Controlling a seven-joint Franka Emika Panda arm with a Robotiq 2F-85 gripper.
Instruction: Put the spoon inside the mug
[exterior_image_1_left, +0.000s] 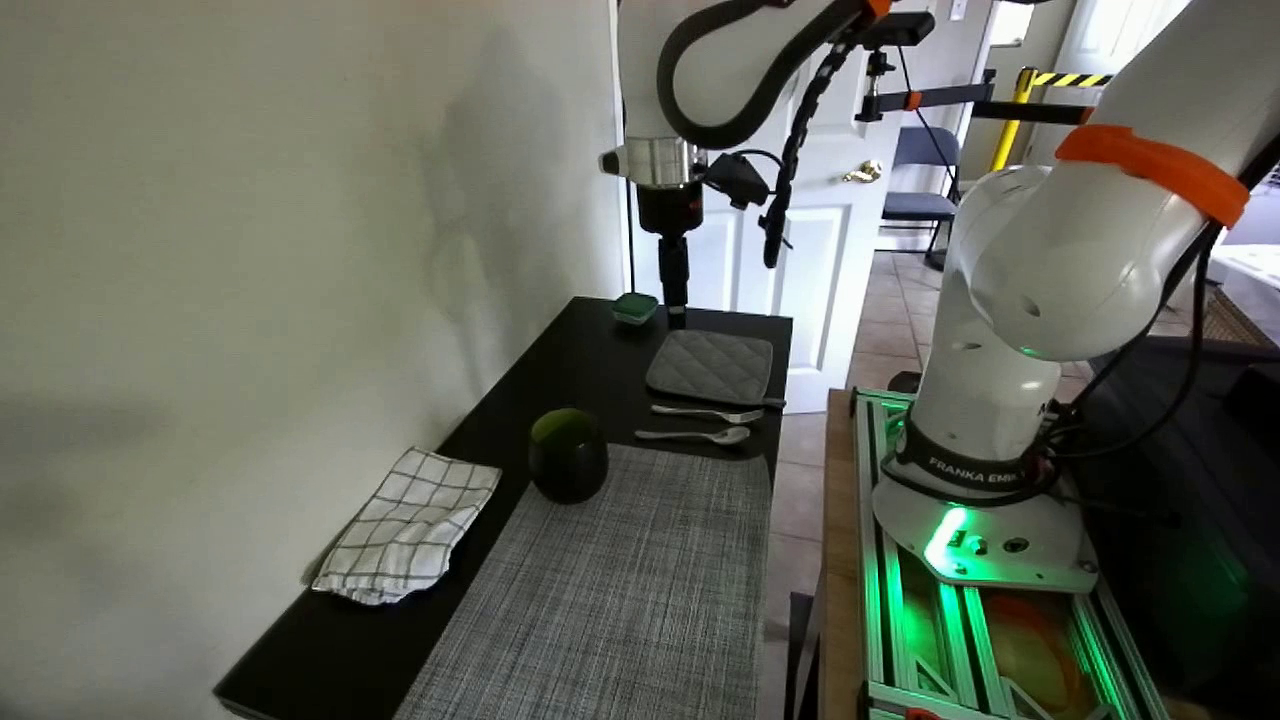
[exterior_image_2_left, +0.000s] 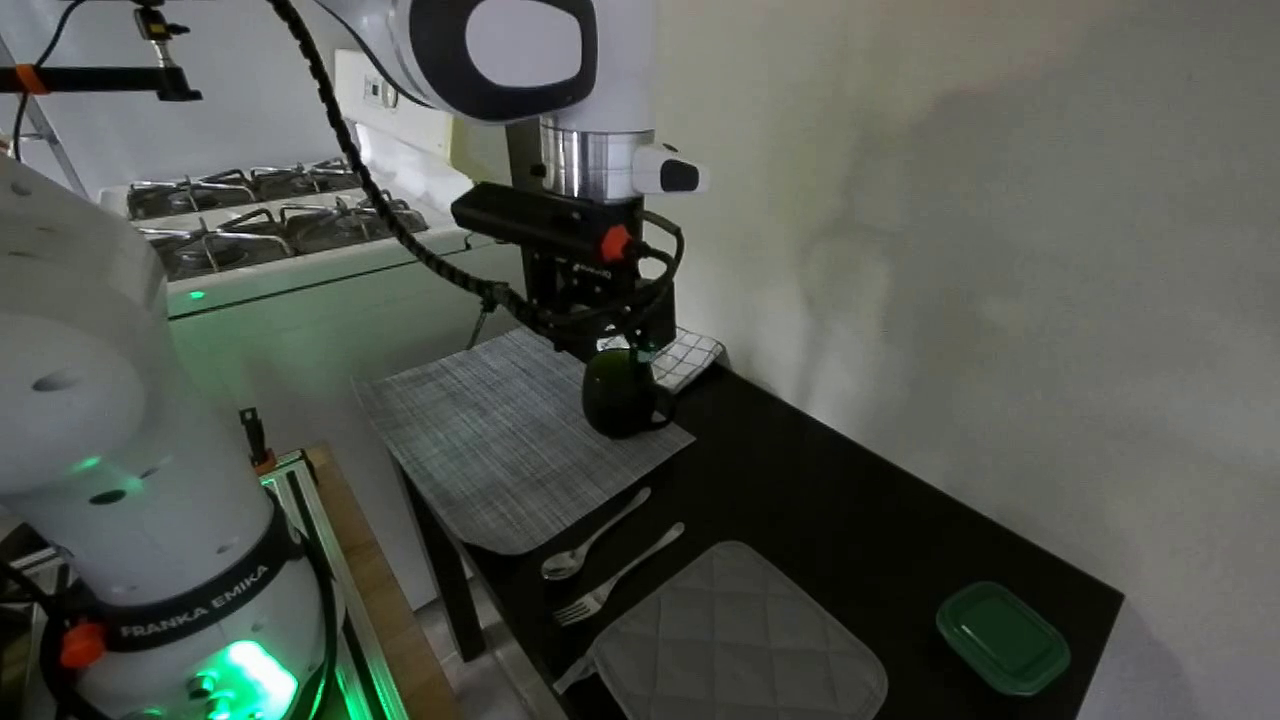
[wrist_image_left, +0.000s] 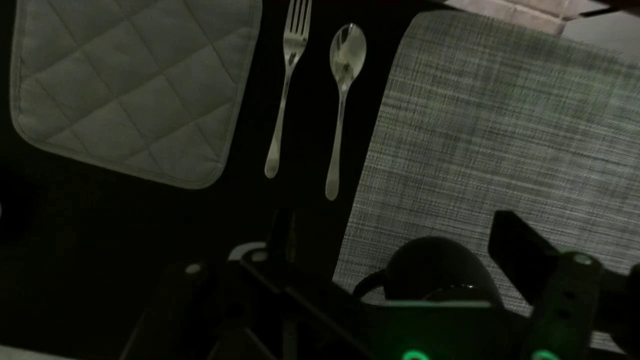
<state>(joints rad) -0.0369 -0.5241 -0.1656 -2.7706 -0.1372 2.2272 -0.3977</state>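
I see a silver spoon (wrist_image_left: 341, 110) flat, bowl toward the tabletop's (exterior_image_2_left: 830, 500) robot-side edge, and a dark-green mug (exterior_image_1_left: 568, 468) upright, nearer the wall-side edge.

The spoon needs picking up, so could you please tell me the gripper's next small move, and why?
Probably center the gripper above the spoon before descending: it is open and empty, and in the wrist view the spoon, beside the placemat, is not between its fingertips.
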